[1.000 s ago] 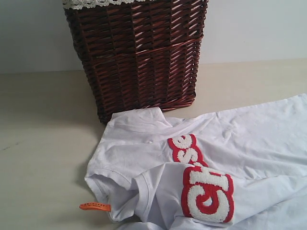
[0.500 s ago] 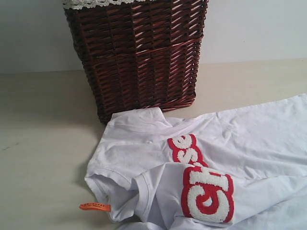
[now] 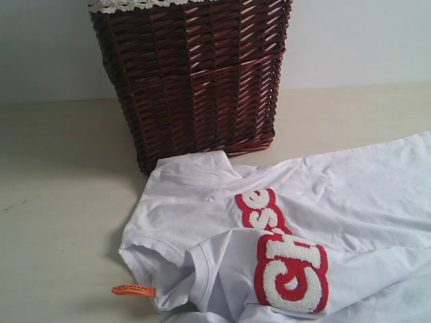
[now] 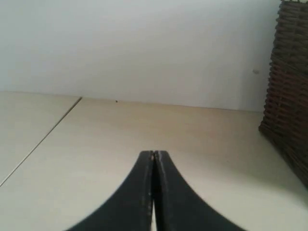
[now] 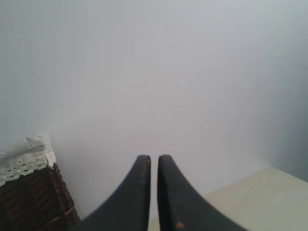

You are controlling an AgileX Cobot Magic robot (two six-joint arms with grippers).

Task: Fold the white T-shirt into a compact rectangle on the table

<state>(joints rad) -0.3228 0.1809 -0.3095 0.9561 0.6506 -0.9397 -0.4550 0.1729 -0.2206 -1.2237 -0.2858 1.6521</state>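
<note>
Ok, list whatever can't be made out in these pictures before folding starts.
- white T-shirt: the exterior view's right and bottom edges cut it off, so its full outline is unknown.
- red lettering: folded over itself, so it cannot be read whole.
- orange tag: the print is too small to read.
- wicker basket: cropped by the exterior view's top edge, and its walls hide the inside.
- Wrist views: neither shows the shirt.

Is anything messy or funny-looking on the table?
Yes. The white T-shirt lies rumpled near the wicker basket, not flat. One part is flopped over, so the fuzzy letters are bent and split in two. The orange tag pokes out sideways onto the table.
</note>
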